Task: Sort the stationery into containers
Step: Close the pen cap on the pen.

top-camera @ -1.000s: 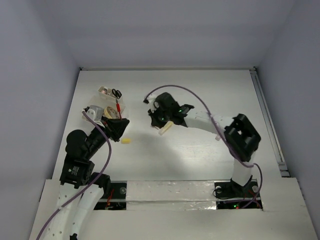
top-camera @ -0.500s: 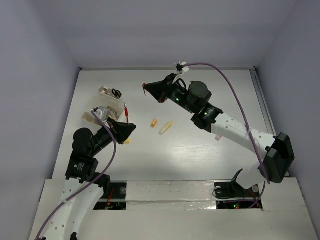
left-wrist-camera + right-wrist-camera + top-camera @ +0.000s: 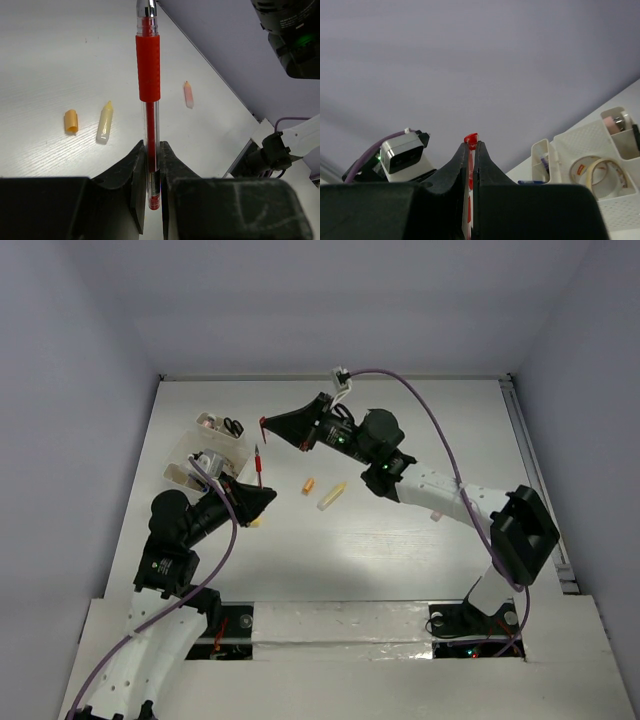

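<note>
The left jaws are clamped shut on one red pen [image 3: 148, 100], which stands upright, crosswise to them, over the left half of the desk [image 3: 400, 560]. The right jaws pinch one small red item [image 3: 470, 138], held in the air. One orange cap [image 3: 308, 485] and one pale yellow piece [image 3: 331, 496] lie mid-desk. One pink piece [image 3: 437, 514] lies nearer the right edge. One divided box [image 3: 580, 142] sits toward the far left corner.
</note>
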Tool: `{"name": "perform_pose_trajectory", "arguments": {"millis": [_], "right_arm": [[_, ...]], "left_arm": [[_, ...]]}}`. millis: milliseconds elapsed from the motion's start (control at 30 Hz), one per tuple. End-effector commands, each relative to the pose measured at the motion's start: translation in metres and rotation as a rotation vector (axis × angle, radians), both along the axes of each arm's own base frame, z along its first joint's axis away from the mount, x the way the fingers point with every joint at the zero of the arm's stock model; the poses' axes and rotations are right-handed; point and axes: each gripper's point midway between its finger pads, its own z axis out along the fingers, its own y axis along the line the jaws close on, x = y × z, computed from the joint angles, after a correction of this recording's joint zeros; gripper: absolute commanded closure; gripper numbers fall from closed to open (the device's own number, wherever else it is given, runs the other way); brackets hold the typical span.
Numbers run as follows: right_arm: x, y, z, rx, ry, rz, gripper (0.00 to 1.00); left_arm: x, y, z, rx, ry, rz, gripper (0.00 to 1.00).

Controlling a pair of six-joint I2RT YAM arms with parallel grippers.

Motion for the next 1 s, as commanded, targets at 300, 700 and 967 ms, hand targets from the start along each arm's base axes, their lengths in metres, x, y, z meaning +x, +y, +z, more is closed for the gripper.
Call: {"name": "perform_pose_trajectory", "arguments": {"millis": [300, 700, 967], "right_arm": [[-0.047, 0.013, 0.039, 0.131, -0.097, 0.201, 1.00], [-0.038, 0.022, 0.031, 0.122, -0.079, 0.192, 1.00], [-0.035, 0.023, 0.035, 0.136, -0.091, 0.179, 1.00]], "left_arm": [[0.001, -0.003, 0.009, -0.023, -0.044, -0.019, 1.00], [-0.002, -0.004, 0.012, -0.030, -0.056, -0.034, 1.00], [-0.002, -0.004, 0.012, -0.032, -0.058, -0.034, 1.00]]}}
